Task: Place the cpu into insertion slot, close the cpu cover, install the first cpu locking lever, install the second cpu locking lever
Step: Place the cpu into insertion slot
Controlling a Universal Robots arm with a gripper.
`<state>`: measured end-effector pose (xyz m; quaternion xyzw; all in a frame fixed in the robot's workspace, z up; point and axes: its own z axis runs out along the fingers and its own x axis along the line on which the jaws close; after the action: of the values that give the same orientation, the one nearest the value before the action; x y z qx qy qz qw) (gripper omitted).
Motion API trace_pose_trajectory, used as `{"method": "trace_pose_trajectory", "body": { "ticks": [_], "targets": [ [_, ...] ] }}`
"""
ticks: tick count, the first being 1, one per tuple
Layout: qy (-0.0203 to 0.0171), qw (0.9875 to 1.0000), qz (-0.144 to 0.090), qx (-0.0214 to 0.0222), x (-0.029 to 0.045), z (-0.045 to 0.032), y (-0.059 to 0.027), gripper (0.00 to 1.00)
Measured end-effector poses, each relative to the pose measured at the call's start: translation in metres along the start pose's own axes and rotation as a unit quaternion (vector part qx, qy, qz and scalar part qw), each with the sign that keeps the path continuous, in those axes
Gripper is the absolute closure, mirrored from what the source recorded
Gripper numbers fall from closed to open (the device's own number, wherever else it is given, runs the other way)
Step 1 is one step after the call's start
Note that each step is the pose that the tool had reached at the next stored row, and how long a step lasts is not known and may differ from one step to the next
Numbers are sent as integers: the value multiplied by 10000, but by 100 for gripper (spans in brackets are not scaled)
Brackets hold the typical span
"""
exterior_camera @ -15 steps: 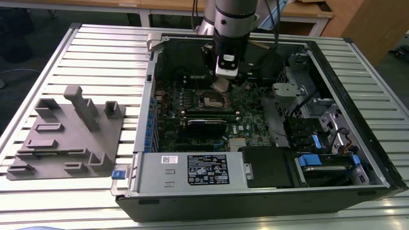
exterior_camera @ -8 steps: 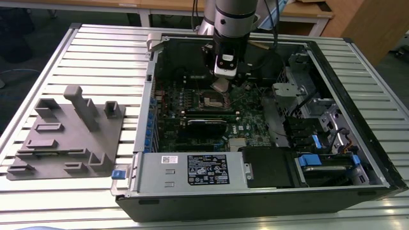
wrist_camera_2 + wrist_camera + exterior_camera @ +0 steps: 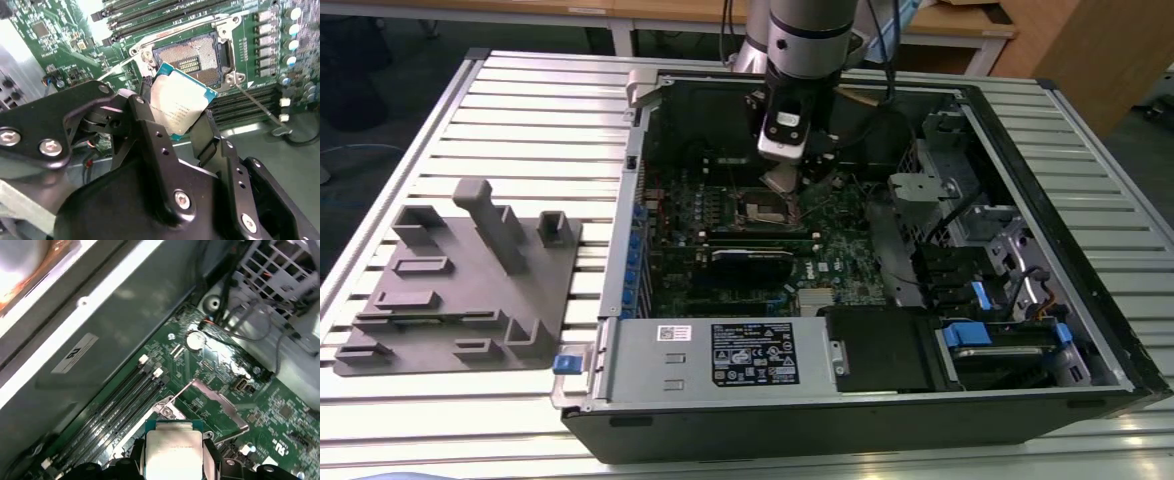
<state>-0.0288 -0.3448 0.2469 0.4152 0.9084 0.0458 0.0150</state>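
Observation:
My gripper (image 3: pixel 176 116) is shut on the cpu (image 3: pixel 182 100), a flat grey metal square with a green edge, pinched by two opposite edges between the black fingers (image 3: pixel 207 137). The chip hangs tilted just above the insertion slot (image 3: pixel 192 59), whose pin field lies bare inside a silver rim. In the exterior view the gripper (image 3: pixel 782 176) hovers over the slot (image 3: pixel 770 210) in the middle of the green board. In the first wrist view the cpu (image 3: pixel 172 447) sits between the fingers, and the silvery cpu cover (image 3: pixel 220 402) stands raised. A thin locking lever (image 3: pixel 260 107) sticks out unlatched beside the slot.
The open black computer case (image 3: pixel 1067 130) lies on a slatted metal table (image 3: pixel 534 110). Long black memory slots (image 3: pixel 120 400) run next to the socket. A grey parts fixture (image 3: pixel 467 280) sits at the exterior view's left. The power supply (image 3: pixel 720 355) and drive bays (image 3: pixel 987 300) crowd the near and right sides.

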Motion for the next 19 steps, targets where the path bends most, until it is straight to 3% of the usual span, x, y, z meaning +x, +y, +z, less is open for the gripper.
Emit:
{"method": "trace_pose_trajectory", "body": {
  "ticks": [1, 5, 10, 15, 19],
  "targets": [
    [-17, 9998, 179, -2, 0, 2, 0, 46],
    [-51, 9986, 532, -5, 0, 10, -1, 46],
    [-95, 9951, 986, -11, 0, 20, -2, 46],
    [-138, 9895, 1436, -16, -1, 33, -3, 46],
    [-172, 9836, 1794, -19, -1, 42, -4, 46]
  ]
}}
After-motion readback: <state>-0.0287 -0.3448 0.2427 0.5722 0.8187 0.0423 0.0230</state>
